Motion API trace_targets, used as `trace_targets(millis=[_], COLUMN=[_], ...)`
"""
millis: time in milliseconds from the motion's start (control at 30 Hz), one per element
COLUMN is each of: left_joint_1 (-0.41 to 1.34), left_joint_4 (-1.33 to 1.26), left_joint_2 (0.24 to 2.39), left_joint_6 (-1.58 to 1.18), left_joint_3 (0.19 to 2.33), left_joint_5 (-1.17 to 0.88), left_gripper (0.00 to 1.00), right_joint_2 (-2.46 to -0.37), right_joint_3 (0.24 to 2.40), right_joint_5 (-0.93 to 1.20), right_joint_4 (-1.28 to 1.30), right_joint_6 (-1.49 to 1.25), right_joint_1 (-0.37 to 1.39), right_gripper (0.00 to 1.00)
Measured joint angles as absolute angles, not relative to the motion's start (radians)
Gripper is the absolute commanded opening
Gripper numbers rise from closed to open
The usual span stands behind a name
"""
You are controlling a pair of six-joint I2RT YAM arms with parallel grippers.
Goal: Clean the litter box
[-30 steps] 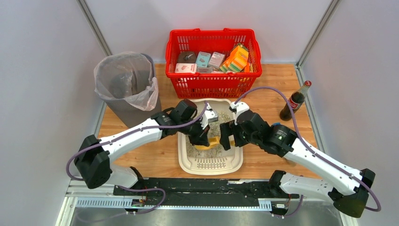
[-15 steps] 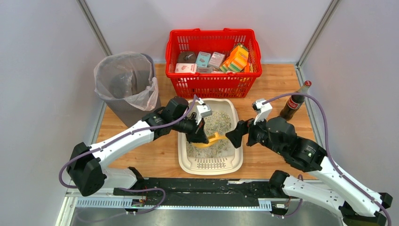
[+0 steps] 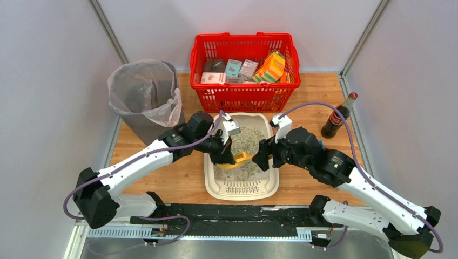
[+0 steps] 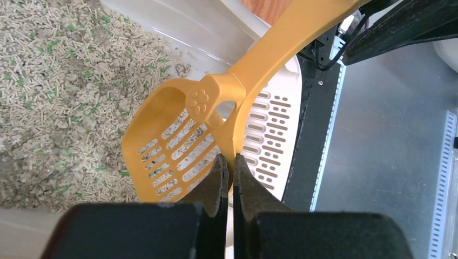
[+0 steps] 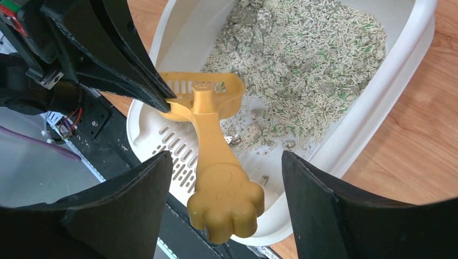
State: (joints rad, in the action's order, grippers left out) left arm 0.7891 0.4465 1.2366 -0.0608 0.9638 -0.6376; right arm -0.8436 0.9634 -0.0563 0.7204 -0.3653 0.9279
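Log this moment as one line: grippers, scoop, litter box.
left gripper: shut on scoop rim | right gripper: open, straddling scoop handle, not gripping | scoop: head above litter box

I have the litter box (image 3: pixel 242 195) mid-table (image 3: pixel 308 102), straight ahead of me. The basket (image 3: pixel 243 36) sits just behind it, the bin (image 3: pixel 141 91) behind and to the left, and the bottle (image 3: pixel 337 116) well off to the right. The scoop (image 3: pixel 241 159) is over the box, between my 2 grippers: left gripper (image 3: pixel 226 157) on its left, right gripper (image 3: pixel 263 156) on its right.
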Motion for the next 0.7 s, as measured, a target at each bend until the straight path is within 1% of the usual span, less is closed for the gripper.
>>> trace_targets(millis=[133, 200, 267, 333, 467, 633, 700], left_joint_1=[0.789, 0.789, 0.789, 0.789, 0.789, 0.789, 0.789], left_joint_4=[0.446, 0.446, 0.446, 0.448, 0.452, 0.454, 0.456], left_joint_2=[1.225, 1.224, 1.225, 1.224, 1.225, 1.225, 1.224], left_joint_6=[-0.058, -0.058, -0.058, -0.057, -0.056, -0.054, -0.054], left_joint_3=[0.964, 0.964, 0.964, 0.964, 0.964, 0.964, 0.964], left_joint_5=[-0.630, -0.630, -0.630, -0.630, -0.627, -0.619, -0.619], left_gripper=[0.00, 0.00, 0.00, 0.00, 0.00, 0.00, 0.00], right_joint_2=[-0.842, -0.839, -0.834, -0.832, -0.832, -0.825, -0.823], right_joint_3=[0.963, 0.959, 0.952, 0.948, 0.946, 0.934, 0.927], right_joint_5=[-0.041, -0.030, -0.014, -0.004, 0.010, 0.025, 0.028], right_joint_4=[0.715, 0.700, 0.683, 0.675, 0.675, 0.670, 0.668], right_joint_6=[-0.366, -0.369, -0.371, -0.373, -0.373, -0.372, -0.372], right_joint_1=[0.928, 0.928, 0.928, 0.928, 0.926, 0.926, 0.926], right_gripper=[0.67, 0.58, 0.54, 0.54, 0.57, 0.55, 0.42])
